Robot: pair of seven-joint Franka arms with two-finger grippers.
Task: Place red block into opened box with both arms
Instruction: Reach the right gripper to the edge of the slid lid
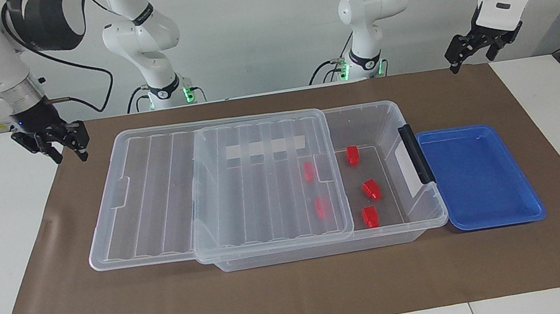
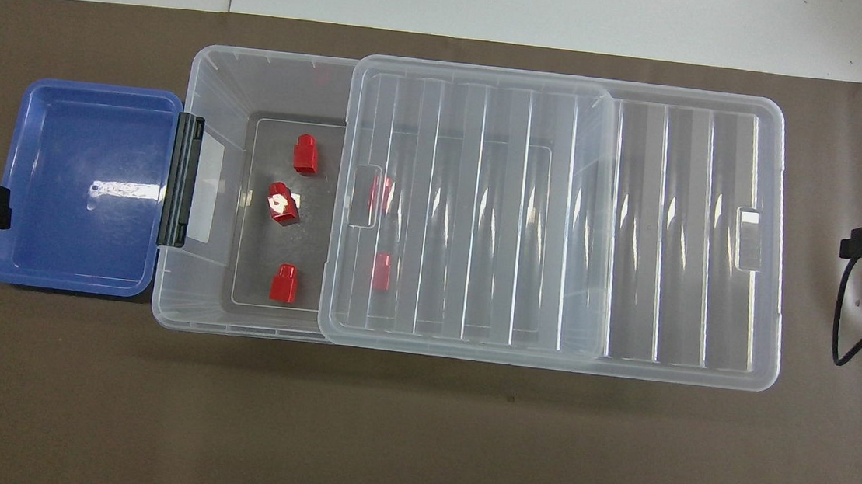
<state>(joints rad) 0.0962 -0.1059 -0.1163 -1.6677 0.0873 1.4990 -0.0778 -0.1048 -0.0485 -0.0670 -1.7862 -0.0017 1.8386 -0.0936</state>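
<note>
So the clear box [image 1: 324, 238] sits in the middle of the brown mat [image 1: 299, 296] with its ribbed lid [image 1: 208, 189] slid off toward the right arm's end, leaving the end by the black clip handle [image 1: 415, 154] uncovered – 5 red blocks in there, all lying on the floor of the box. 3 are in the uncovered part: one nearest the robots [image 1: 352, 155], a tilted one in the middle [image 1: 371, 189], and one farthest from the robots [image 1: 370, 216]. The other 2 [image 1: 309, 171] [image 1: 321, 207] are under the edge of the lid and show through the clear plastic. The blue tray [image 1: 480, 178] sits right against the handle end of the box, toward the left arm's end, with nothing in it. Facing view gives you both grippers whole: the left gripper [image 1: 473, 46] is up in the air over the mat's corner near the blue tray, jaws apart and holding nothing, and the right gripper [image 1: 55, 145] hangs over the mat's edge by the lid end, also holding nothing – can't tell if its jaws are spread or closing. Overhead you only get slivers of the grippers at the frame edges, but it shows a bright glare patch on the tilted block [image 2: 283, 202] and the blocks' layout much better
</note>
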